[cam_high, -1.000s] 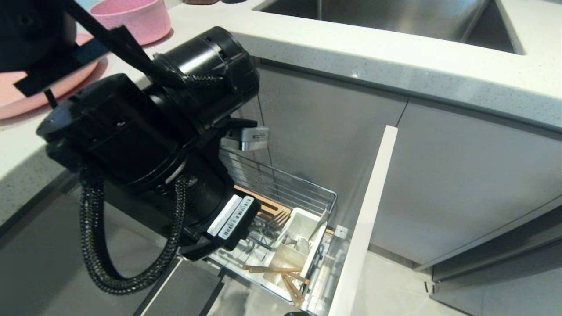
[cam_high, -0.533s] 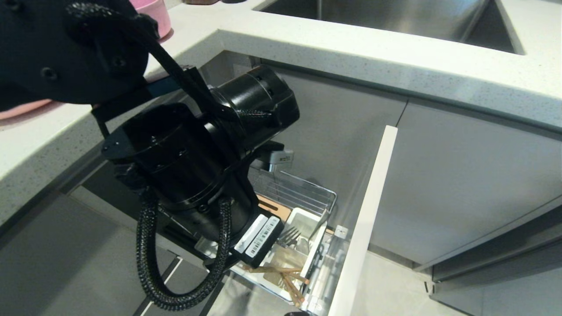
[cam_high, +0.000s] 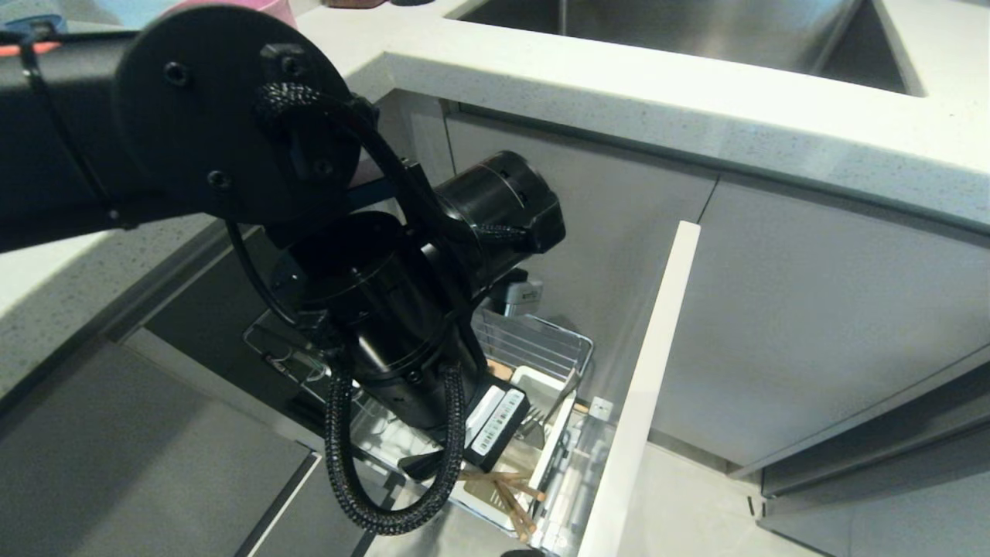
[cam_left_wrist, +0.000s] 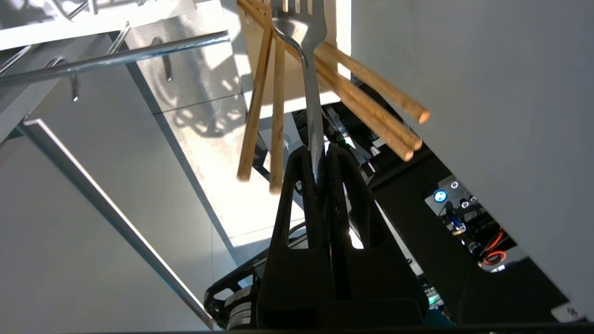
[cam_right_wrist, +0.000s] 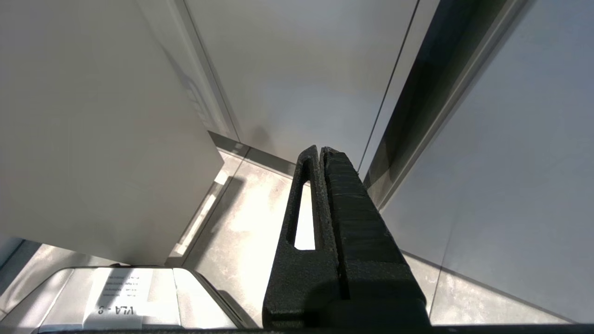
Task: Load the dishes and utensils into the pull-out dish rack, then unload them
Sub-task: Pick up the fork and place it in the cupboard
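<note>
1. Gripping the slim silver fork [cam_left_wrist: 312,93] by its handle, left pincer [cam_left_wrist: 320,157] clamped tight, reached down into the pull-out dish rack [cam_high: 541,352] below the counter [cam_high: 657,85].
2. Fork tines pointed toward the white utensil caddy [cam_high: 541,383], crossing in front of the wooden chopsticks [cam_left_wrist: 371,111] leaning there.
3. Right pincer [cam_right_wrist: 321,150] pressed closed on nothing, above the floor [cam_right_wrist: 241,218] beside cabinet panels.

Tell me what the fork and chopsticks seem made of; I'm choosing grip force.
Fork: apparently polished metal, silvery with mirror-like glints, pinched between the left gripper's fingers. Chopsticks: likely bare light wood or bamboo, matte tan with faint grain.
</note>
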You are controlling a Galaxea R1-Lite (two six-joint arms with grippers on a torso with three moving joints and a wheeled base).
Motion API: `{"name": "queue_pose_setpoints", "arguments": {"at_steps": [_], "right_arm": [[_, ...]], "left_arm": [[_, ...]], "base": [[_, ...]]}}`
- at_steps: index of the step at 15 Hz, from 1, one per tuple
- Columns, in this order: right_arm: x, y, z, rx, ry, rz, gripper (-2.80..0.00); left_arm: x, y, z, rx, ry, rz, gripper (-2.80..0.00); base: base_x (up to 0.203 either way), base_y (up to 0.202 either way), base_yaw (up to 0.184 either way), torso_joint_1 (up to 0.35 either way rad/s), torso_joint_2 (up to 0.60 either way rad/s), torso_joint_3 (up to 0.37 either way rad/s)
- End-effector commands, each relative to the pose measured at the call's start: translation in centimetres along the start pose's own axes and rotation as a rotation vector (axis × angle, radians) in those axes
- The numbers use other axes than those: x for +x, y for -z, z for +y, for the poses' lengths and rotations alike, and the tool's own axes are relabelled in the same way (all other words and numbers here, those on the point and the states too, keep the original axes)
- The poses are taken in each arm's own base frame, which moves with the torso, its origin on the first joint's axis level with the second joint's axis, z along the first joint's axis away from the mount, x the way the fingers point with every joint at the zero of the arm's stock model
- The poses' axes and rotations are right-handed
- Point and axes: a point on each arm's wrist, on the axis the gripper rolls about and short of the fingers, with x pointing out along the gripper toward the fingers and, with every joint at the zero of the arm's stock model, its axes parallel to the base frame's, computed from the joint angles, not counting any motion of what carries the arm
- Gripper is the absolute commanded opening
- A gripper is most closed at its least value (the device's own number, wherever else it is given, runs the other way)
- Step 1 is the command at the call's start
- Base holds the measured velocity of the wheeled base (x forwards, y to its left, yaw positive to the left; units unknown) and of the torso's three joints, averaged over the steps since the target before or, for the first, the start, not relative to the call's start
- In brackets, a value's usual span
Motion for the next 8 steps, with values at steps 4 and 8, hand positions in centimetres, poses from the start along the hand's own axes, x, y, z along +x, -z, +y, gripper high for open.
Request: {"name": "queue_pose_setpoints", "arguments": {"at_steps": [4, 8], "right_arm": [[0.0, 0.0, 0.0, 0.001, 0.000, 0.000, -2.80], [0.0, 0.0, 0.0, 0.000, 0.000, 0.001, -2.80]], "left_arm": [[2.2, -0.9, -0.5, 0.005, -0.015, 0.041, -2.80], [4.1, -1.7, -0.9, 0.007, -0.041, 0.056, -2.80]], "base": [[0.000, 0.000, 0.000, 0.000, 0.00, 0.000], [0.000, 0.000, 0.000, 0.000, 0.00, 0.000]]}}
